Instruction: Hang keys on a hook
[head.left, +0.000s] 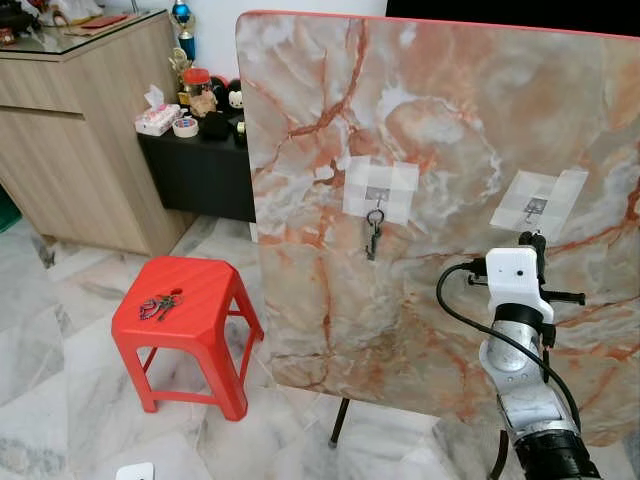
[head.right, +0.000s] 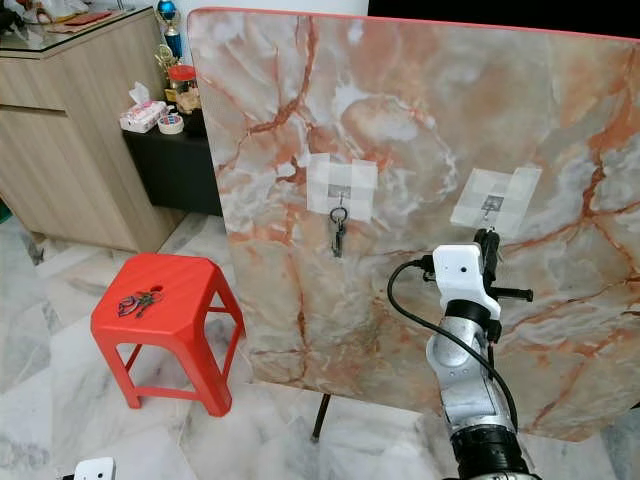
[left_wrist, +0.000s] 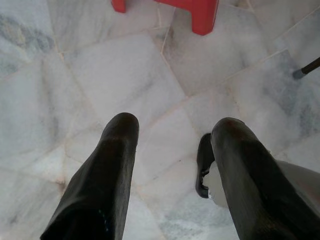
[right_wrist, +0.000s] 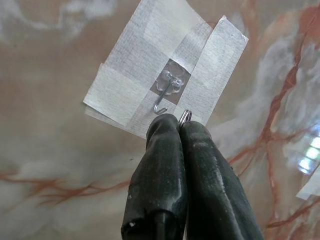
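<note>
Up at the marble board's (head.left: 430, 120) right edge, the right gripper (right_wrist: 180, 124) is clenched on a thin silver key ring (right_wrist: 185, 116), just beside the taped metal hook (right_wrist: 165, 100). Left gripper (left_wrist: 172, 135) hangs released over the floor.

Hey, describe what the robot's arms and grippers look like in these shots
The right arm is silver metal in rounded segments, topped by a white boxy wrist housing, with a black cable looping along it. The right gripper has two long, matte black, rounded fingers with a worn sheen. The left gripper has the same thick black fingers.
</note>
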